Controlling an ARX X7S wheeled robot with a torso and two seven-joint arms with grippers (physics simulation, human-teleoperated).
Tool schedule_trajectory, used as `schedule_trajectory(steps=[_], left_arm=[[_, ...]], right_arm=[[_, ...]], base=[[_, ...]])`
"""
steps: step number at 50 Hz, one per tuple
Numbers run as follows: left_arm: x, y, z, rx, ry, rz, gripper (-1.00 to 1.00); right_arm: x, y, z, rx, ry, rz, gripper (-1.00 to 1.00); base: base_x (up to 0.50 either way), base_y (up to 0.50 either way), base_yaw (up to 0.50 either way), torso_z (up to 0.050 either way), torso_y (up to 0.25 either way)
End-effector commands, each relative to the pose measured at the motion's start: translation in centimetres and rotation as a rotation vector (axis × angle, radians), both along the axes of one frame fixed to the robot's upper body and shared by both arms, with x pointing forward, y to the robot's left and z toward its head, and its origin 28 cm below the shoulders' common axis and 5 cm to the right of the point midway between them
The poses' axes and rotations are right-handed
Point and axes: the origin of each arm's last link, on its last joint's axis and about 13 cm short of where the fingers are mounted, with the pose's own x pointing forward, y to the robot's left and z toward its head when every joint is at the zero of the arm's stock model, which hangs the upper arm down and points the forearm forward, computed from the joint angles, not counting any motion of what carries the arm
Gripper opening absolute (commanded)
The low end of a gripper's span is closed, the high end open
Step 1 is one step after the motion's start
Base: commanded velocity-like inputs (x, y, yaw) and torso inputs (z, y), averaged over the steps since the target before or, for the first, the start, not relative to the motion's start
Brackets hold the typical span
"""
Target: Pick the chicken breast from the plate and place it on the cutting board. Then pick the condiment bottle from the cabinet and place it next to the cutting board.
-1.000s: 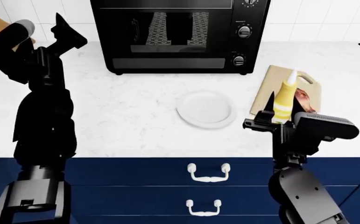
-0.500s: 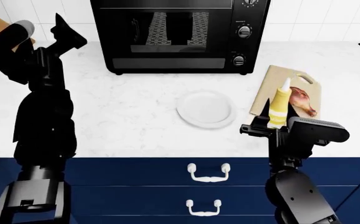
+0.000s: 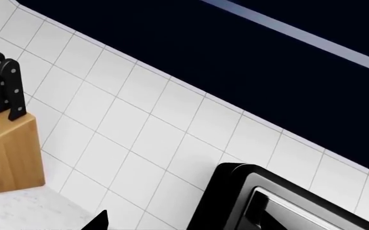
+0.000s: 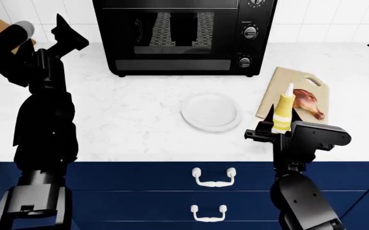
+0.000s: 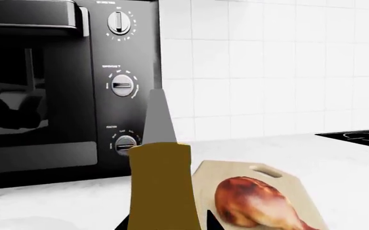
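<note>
The yellow condiment bottle (image 4: 282,115) (image 5: 161,187) stands upright, nozzle up, held in my right gripper (image 4: 270,127), which is shut on its lower body near the counter's front edge. It sits at the near left side of the cutting board (image 4: 279,91) (image 5: 299,191). The glossy reddish-brown chicken breast (image 4: 307,102) (image 5: 254,202) lies on the board. The white plate (image 4: 211,111) is bare, left of the board. My left gripper (image 4: 66,33) is raised at the far left, holding nothing; whether it is open does not show.
A black toaster oven (image 4: 184,36) (image 5: 56,86) stands at the back of the white counter (image 4: 127,120). A wooden knife block (image 3: 5,143) sits at the far left by the tiled wall. Blue drawers with white handles (image 4: 214,177) run below the counter edge.
My right gripper has drawn the condiment bottle toward the counter's front edge and slightly left, off the board and uncovering the chicken. The left arm has stayed still.
</note>
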Motion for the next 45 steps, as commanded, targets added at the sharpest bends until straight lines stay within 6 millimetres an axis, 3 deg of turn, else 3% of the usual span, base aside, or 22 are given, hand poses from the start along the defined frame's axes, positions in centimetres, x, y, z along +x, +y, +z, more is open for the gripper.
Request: schedule_trajectory(steps=[1, 18, 19, 45], left_arm=[[-0.1, 0.0, 0.1, -0.008, -0.001, -0.004, 1.0], [0.0, 0.1, 0.0, -0.012, 0.0, -0.005, 1.0], [0.0, 0.1, 0.0, -0.013, 0.0, -0.006, 1.0], [0.1, 0.1, 0.0, -0.019, -0.001, -0.006, 1.0]], right_arm=[[0.2, -0.2, -0.8, -0.008, 0.021, -0.017, -1.0], [0.1, -0.6, -1.9, -0.007, 0.046, -0.036, -1.0], [0.1, -0.7, -2.0, -0.007, 0.045, -0.037, 1.0], [-0.2, -0.8, -1.8, 0.003, 0.034, -0.045, 1.0]], base=[[0.0, 0.0, 0.0, 0.0, 0.0], [0.0, 0.0, 0.0, 0.0, 0.0], [0.0, 0.0, 0.0, 0.0, 0.0], [0.0, 0.0, 0.0, 0.0, 0.0]])
